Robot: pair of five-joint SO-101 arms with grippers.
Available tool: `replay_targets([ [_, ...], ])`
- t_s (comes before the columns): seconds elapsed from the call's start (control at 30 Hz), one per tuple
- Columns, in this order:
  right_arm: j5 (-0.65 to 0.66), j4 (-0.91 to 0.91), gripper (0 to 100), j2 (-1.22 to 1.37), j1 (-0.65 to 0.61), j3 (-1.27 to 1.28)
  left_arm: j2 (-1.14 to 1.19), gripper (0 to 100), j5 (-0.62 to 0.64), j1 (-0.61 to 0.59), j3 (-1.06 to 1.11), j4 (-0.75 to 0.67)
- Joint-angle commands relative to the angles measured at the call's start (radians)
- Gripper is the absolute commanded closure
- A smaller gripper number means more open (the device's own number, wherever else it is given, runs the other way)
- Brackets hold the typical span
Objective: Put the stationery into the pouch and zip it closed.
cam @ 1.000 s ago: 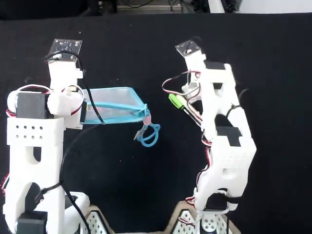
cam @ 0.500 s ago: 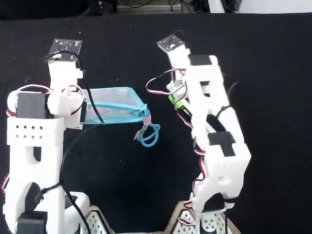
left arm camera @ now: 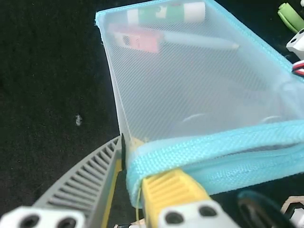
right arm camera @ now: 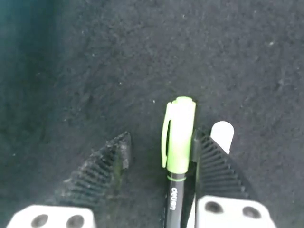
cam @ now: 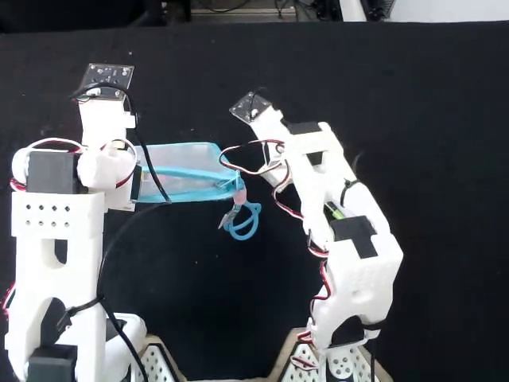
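Observation:
The translucent blue pouch [cam: 187,171] is held up above the black cloth. My left gripper [left arm camera: 135,156] is shut on its zipper-edge corner [cam: 141,185]. Through the mesh [left arm camera: 199,90] I see a green-and-white marker [left arm camera: 166,12], a pink eraser [left arm camera: 137,39] and a pale blue pen [left arm camera: 199,40]. A blue cord loop [cam: 242,220] hangs at the pouch's right end. My right arm [cam: 302,159] stands beside that end. Its gripper [right arm camera: 159,137] is open around a green-capped black pen [right arm camera: 179,128], which rests against one finger [right arm camera: 209,161]. The other finger stays apart from it. The pen's cap also shows past the pouch [left arm camera: 290,13].
Black cloth [cam: 445,119] covers the table, with open room to the right and at the back. The two arm bases [cam: 56,318] stand at the front edge. The pouch's teal edge [right arm camera: 14,28] shows dimly to one side of the pen.
My right arm has swung left toward the pouch's right end and now partly covers the green pen in the high view. The left arm and the pouch have stayed still.

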Motion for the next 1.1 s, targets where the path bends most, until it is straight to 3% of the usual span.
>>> replay_targets([
  [0.0,0.009,-0.025,85.4,-0.062,0.028,0.001,-0.017,97,0.003,0.004,-0.007,0.006],
  [0.13,0.006,-0.02,99.2,-0.056,0.08,0.002,-0.017,97,0.003,0.004,-0.007,0.006],
  [0.3,-0.015,0.064,98.8,-0.127,0.199,-0.033,-0.017,97,0.003,0.004,-0.007,0.006],
  [0.5,-0.19,0.273,98.8,-0.315,0.345,-0.059,-0.017,97,0.003,0.004,-0.007,0.006],
  [0.63,-0.203,0.259,98.8,-0.358,0.511,-0.053,-0.017,97,0.003,0.004,-0.007,0.006],
  [0.87,-0.192,0.143,98.7,-0.153,0.743,-0.044,-0.017,97,0.003,0.004,-0.005,0.006],
  [1.07,-0.094,0.193,96.0,0.039,0.824,-0.134,-0.017,97,0.003,0.004,-0.005,0.006],
])
